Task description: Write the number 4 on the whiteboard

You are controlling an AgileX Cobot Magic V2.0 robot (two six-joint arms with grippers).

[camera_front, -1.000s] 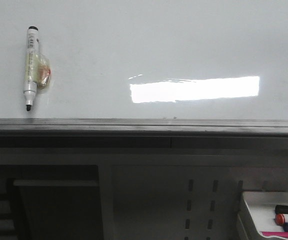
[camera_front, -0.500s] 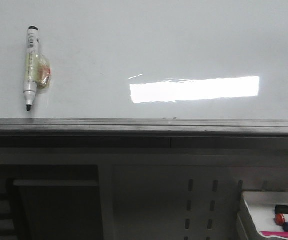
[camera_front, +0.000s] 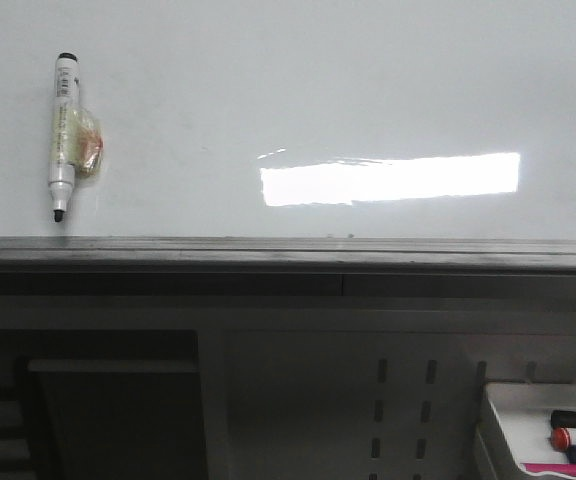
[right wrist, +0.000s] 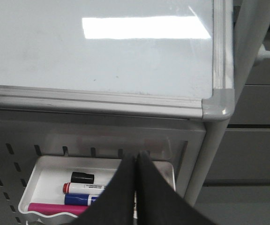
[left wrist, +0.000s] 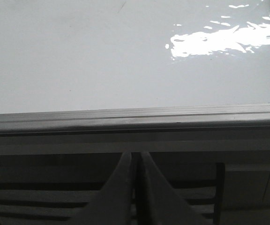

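The whiteboard point(camera_front: 298, 100) fills the upper half of the front view, glossy white with a bright glare bar and a dark grey edge rail. No number 4 shows on it. A white marker point(camera_front: 63, 135) with a black tip lies on the board at its left, wrapped in yellowish tape. My left gripper point(left wrist: 136, 157) is shut and empty, below the board's rail point(left wrist: 135, 117). My right gripper point(right wrist: 136, 157) is shut and empty too, over a white tray point(right wrist: 41, 176) under the board's right corner point(right wrist: 217, 105). Neither gripper appears in the front view.
The tray point(camera_front: 513, 410) holds a black cap point(right wrist: 82, 177), a red-capped marker point(right wrist: 86, 188), a blue marker point(right wrist: 78, 199) and a pink item point(right wrist: 55, 207). A slotted grey panel point(camera_front: 398, 400) runs below the rail. A grey post point(right wrist: 219, 136) stands at the board's corner.
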